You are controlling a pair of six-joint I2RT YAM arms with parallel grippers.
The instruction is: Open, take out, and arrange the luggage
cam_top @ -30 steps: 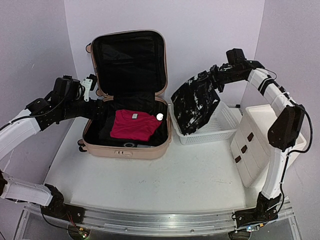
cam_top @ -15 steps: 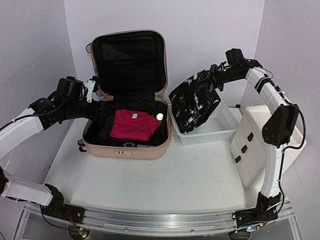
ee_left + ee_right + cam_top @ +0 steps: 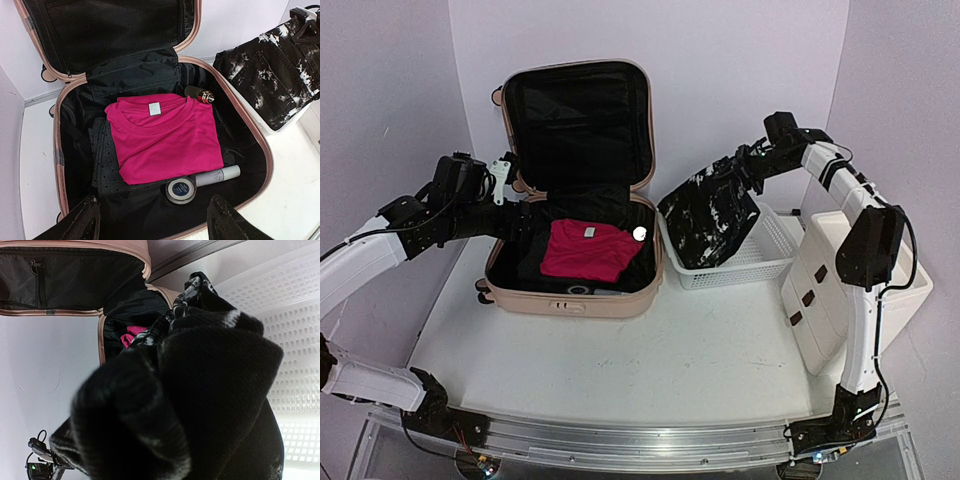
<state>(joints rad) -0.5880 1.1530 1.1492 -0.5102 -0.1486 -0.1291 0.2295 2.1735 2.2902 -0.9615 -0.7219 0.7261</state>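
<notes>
So, luggage (image 3: 570,303): sat far-left of centre on table (image 3: 670,350); lid stood upright at far side, hinge running left-right; open half faced up w/ black lining.
Contents: folded pink shirt (image 3: 165,137) on top, mid-case; round tin (image 3: 180,190) and tube (image 3: 217,176) just beside its near edge (small stuff, prob. a job for later).
L gripper (image 3: 503,172): fingers spread wide, nothing btw them; hung above the case's left rim.
R gripper (image 3: 752,165): clamped on black-and-white garment (image 3: 710,215), whose lower end reached the left part of the mesh basket (image 3: 765,262), right of the case.
Key relation: pink shirt lay to the right of L gripper, farther away than it and lower, inside the shell. L arm was clearly the closer one; R arm was loaded and well apart.
Long axis: shirt approx square, collar toward the lid; no strong axis to line up w/.
Next move (judgement): L gripper prob. had to go right and down onto the shirt's left edge.
</notes>
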